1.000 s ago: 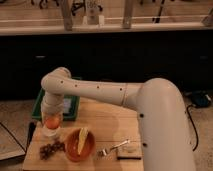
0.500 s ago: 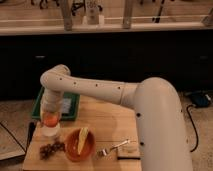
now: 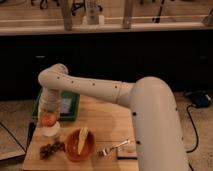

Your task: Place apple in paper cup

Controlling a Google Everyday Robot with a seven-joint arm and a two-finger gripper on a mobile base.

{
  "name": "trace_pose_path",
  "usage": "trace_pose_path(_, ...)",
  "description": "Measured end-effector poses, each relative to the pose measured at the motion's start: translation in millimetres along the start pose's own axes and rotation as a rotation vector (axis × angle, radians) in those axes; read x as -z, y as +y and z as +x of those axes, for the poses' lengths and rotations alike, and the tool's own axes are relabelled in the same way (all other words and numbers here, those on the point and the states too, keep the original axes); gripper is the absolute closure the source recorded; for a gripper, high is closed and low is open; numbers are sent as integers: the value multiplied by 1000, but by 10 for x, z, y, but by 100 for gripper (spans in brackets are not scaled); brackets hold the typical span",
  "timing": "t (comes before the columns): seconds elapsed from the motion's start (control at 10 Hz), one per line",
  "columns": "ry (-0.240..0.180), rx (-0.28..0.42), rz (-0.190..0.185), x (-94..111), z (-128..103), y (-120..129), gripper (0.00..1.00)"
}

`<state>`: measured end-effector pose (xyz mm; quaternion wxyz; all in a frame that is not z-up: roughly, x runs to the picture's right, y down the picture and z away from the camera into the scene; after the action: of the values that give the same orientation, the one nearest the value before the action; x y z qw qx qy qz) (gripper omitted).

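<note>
The tool is largely merged with the pale wrist housing above it, and whether it is apart, together or clamped on anything cannot be told. It is seen up and to the left of the orange bowl, hanging downward at the end of the white arm. The apple is found at the tool's lower end, but the contact between them cannot be made out. The paper cup stands directly under the apple, just left of the orange bowl. Whether the apple rests on the cup's rim or is held clear of it cannot be judged. A yellow wedge is leaned inside the orange bowl. A dark cluster is laid on the desk left of the bowl. A green tray beyond the bowl is partly hidden by the arm. To the bowl's right a pale fork is laid. The desk's near edge is cut off.
</note>
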<state>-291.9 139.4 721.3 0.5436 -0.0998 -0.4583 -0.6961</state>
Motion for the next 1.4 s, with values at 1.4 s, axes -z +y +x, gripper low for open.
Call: trace_pose_path(1.4, -12, 9, -1, 17, -15, -35, 20)
